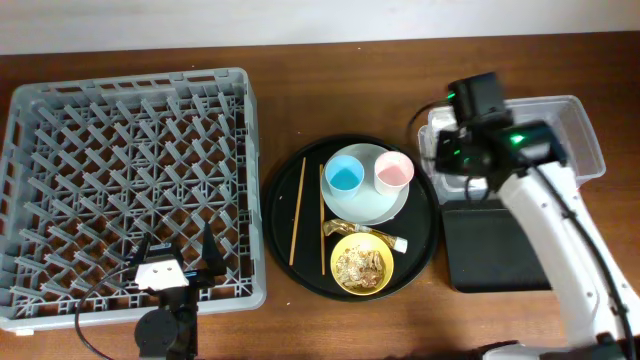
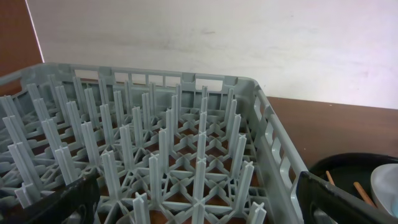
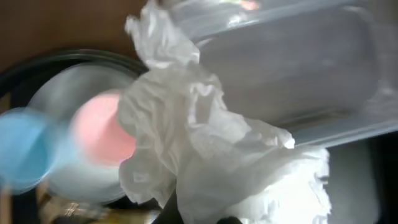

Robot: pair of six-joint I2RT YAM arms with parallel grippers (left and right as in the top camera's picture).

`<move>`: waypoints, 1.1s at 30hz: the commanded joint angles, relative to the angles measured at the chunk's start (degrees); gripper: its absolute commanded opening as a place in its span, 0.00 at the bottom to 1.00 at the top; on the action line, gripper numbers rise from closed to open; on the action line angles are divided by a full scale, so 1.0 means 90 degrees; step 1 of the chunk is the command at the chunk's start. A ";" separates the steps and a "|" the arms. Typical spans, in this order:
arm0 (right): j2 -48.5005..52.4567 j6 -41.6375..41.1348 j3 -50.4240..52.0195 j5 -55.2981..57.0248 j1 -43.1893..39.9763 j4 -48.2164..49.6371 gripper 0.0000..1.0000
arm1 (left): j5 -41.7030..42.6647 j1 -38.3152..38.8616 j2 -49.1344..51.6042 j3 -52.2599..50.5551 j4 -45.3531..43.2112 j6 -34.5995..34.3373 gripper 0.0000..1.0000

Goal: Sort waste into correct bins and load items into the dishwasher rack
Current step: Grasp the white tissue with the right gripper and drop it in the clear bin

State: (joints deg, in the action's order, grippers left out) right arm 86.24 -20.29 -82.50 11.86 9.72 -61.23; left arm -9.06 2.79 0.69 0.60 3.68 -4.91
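The right tool (image 1: 458,150) is fully closed on the crumpled white tissue (image 3: 211,149); the paper hangs from it in loose folds at the left end of the clear tub (image 1: 580,140), about 2 o'clock on the tabletop (image 1: 330,100); whether it is already inside the rim I cannot tell. The left tool (image 1: 175,255) stands wide open and holds nothing, at 7 o'clock, over the edge of the dishwasher rack (image 1: 130,150). I think the danger is in the release; if the tool opens too early, the tissue may fall outside the tub, onto the black tray (image 1: 495,250) at 4 o'clock or toward the pink cup (image 1: 393,172); a fold may also catch on the rim or cling to a finger, because the paper is so light.
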 commanded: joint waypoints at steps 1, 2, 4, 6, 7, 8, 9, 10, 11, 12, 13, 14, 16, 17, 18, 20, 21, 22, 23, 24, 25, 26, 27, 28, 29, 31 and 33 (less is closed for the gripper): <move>0.0452 0.0036 0.0012 0.0095 -0.0964 0.0352 0.05 | -0.0073 0.0017 -0.0036 -0.0007 0.0024 0.0102 0.99; 0.0610 0.0039 0.0012 -0.0053 -0.1195 0.0471 0.08 | -0.0073 0.0017 -0.0036 -0.0007 0.0024 0.0102 0.99; 0.0979 0.0058 0.0012 -0.0316 -0.1545 0.0631 0.09 | -0.0073 0.0017 -0.0036 -0.0007 0.0024 0.0102 0.99; 0.1379 0.0061 0.0012 -0.0459 -0.1751 0.0770 0.10 | -0.0073 0.0017 -0.0036 -0.0007 0.0024 0.0102 0.99; 0.1574 0.0058 0.0012 -0.0459 -0.1814 0.0831 0.11 | -0.0073 0.0017 -0.0036 -0.0007 0.0024 0.0102 0.99; 0.1766 0.0063 0.0012 -0.0459 -0.1880 0.0901 0.22 | -0.0073 0.0017 -0.0036 -0.0010 0.0024 0.0102 0.99; 0.1855 0.0124 0.0010 -0.0459 -0.1904 0.0937 0.42 | -0.0073 0.0017 -0.0036 -0.0007 0.0024 0.0102 0.99; 0.1909 0.0219 0.0010 -0.0471 -0.1921 0.0981 0.76 | -0.0073 0.0017 -0.0036 -0.0010 0.0024 0.0102 0.99; 0.1909 0.0277 0.0002 -0.0461 -0.1928 0.1008 0.88 | -0.0073 0.0017 -0.0036 -0.0007 0.0024 0.0102 0.99; 0.1875 0.0342 -0.0044 -0.0471 -0.1928 0.0984 0.92 | -0.0073 0.0017 -0.0036 -0.0007 0.0024 0.0102 0.99; 0.1790 0.0420 -0.0189 -0.0498 -0.1926 0.0821 0.93 | -0.0073 0.0017 -0.0036 -0.0007 0.0024 0.0102 0.99; 0.1705 0.0420 -0.0340 -0.0580 -0.1914 0.0629 0.93 | -0.0073 0.0017 -0.0036 -0.0007 0.0024 0.0102 0.99; 0.1513 0.0568 -0.0758 -0.1003 -0.1868 0.0092 0.93 | -0.0073 0.0017 -0.0036 -0.0007 0.0024 0.0102 1.00; 0.1336 0.0806 -0.1115 -0.1173 -0.1768 -0.0347 0.93 | -0.0073 0.0017 -0.0036 -0.0007 0.0024 0.0102 0.99; 0.1224 0.0886 -0.1328 -0.1178 -0.1673 -0.0651 0.93 | -0.0073 0.0017 -0.0036 -0.0007 0.0024 0.0102 0.99; 0.0969 0.0896 -0.1695 -0.1292 -0.1399 -0.1375 0.93 | -0.0073 0.0017 -0.0036 -0.0010 0.0024 0.0102 0.99; 0.0845 0.0903 -0.1775 -0.1404 -0.1241 -0.1659 0.93 | -0.0073 0.0017 -0.0036 -0.0007 0.0024 0.0102 0.99; 0.0712 0.1010 -0.1787 -0.1501 -0.1059 -0.1940 0.92 | -0.0073 0.0017 -0.0036 -0.0010 0.0024 0.0102 0.99; 0.0559 0.1154 -0.1775 -0.1610 -0.0772 -0.2246 0.91 | -0.0073 0.0017 -0.0036 -0.0010 0.0024 0.0102 0.99; 0.0466 0.1234 -0.1761 -0.1683 -0.0498 -0.2509 0.89 | -0.0073 0.0017 -0.0036 -0.0007 0.0024 0.0102 1.00; 0.0379 0.1229 -0.1707 -0.1715 -0.0041 -0.2798 0.84 | -0.0073 0.0017 -0.0036 -0.0007 0.0024 0.0102 0.99; 0.0342 0.1229 -0.1654 -0.1763 0.0255 -0.2914 0.79 | -0.0073 0.0017 -0.0036 -0.0007 0.0024 0.0102 0.99; 0.0328 0.1207 -0.1576 -0.1846 0.0670 -0.3007 0.74 | -0.0073 0.0017 -0.0036 -0.0007 0.0024 0.0102 0.99; 0.0328 0.1139 -0.1520 -0.1880 0.0920 -0.3024 0.69 | -0.0073 0.0017 -0.0036 -0.0007 0.0024 0.0102 0.99; 0.0328 0.0891 -0.1358 -0.1923 0.1428 -0.2980 0.67 | -0.0073 0.0017 -0.0036 -0.0007 0.0024 0.0102 0.99; 0.0328 0.0393 -0.0991 -0.1916 0.2225 -0.2732 0.64 | -0.0073 0.0017 -0.0036 -0.0007 0.0024 0.0102 1.00; 0.0328 -0.0041 -0.0580 -0.1916 0.2905 -0.2419 0.63 | -0.0073 0.0017 -0.0036 -0.0010 0.0024 0.0102 0.99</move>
State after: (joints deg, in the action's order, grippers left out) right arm 88.75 -13.74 -92.51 -4.25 27.46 -85.01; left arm -9.06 2.79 0.67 0.60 3.68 -4.93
